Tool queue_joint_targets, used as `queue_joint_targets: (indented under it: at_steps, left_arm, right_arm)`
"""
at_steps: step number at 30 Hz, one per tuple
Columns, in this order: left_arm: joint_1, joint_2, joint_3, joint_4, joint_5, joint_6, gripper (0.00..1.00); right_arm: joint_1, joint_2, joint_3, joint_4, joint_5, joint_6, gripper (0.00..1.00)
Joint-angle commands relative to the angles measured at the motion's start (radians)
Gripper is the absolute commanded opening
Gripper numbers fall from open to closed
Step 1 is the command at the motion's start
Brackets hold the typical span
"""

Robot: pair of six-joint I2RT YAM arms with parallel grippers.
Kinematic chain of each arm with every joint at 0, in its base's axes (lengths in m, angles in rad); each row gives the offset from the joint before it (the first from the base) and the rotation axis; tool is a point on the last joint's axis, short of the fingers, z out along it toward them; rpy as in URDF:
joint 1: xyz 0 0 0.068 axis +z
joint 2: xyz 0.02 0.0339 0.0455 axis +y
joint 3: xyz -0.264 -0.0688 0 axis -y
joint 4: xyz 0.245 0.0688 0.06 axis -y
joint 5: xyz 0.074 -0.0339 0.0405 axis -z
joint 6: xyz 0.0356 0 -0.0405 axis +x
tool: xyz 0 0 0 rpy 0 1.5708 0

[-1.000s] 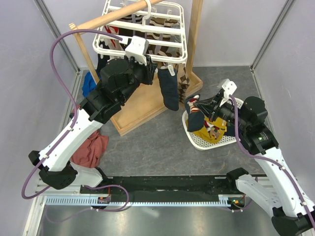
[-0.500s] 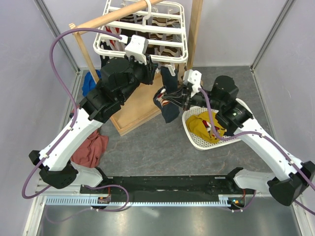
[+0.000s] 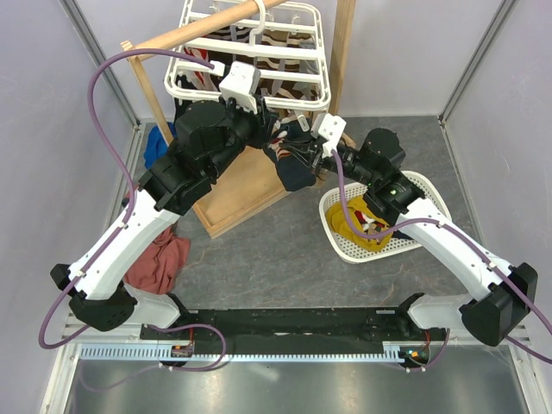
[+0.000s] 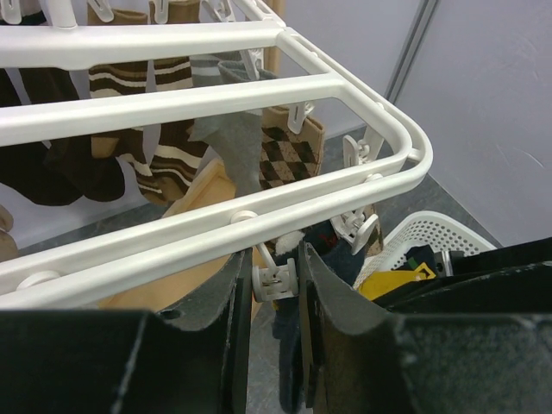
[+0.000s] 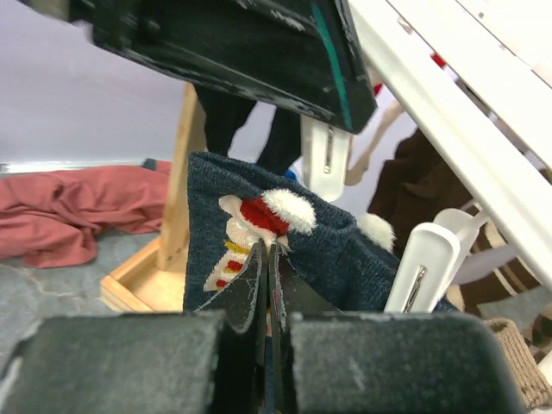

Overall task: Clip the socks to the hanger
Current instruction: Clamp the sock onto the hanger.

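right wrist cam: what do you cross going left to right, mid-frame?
red cloth → wooden post → navy sock with a red-and-white figure → white clip peg. The second peg, higher up, overlaps the sock, so it is left out.

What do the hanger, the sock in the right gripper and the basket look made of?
Hanger: probably moulded plastic, glossy white, judging by the sheen on its bars. Sock: dark navy knit fabric, matte and fuzzy, with a fluffy red-and-white figure. Basket: white plastic mesh, seemingly rigid.
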Motion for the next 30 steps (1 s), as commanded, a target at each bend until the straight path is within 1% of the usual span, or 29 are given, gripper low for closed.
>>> queue_joint_targets:
  at_steps: [1,10,24,30]
  left_arm:
    - [-0.008,-0.016,0.027,-0.043,0.079,-0.035,0.02]
    - [-0.008,-0.029,0.027,-0.050,0.089,-0.026,0.02]
    - [-0.006,-0.026,0.026,-0.067,0.116,0.015,0.02]
    - [-0.008,-0.020,0.027,-0.087,0.095,0.031,0.02]
  right_arm:
    - [0.003,0.015,0.015,0.048,0.058,-0.083,0.00]
    - [0.003,0.013,0.006,0.040,0.108,-0.126,0.00]
    - [0.003,0.012,0.023,0.040,0.081,-0.116,0.00]
    - [0.003,0.006,0.027,0.045,0.085,-0.112,0.00]
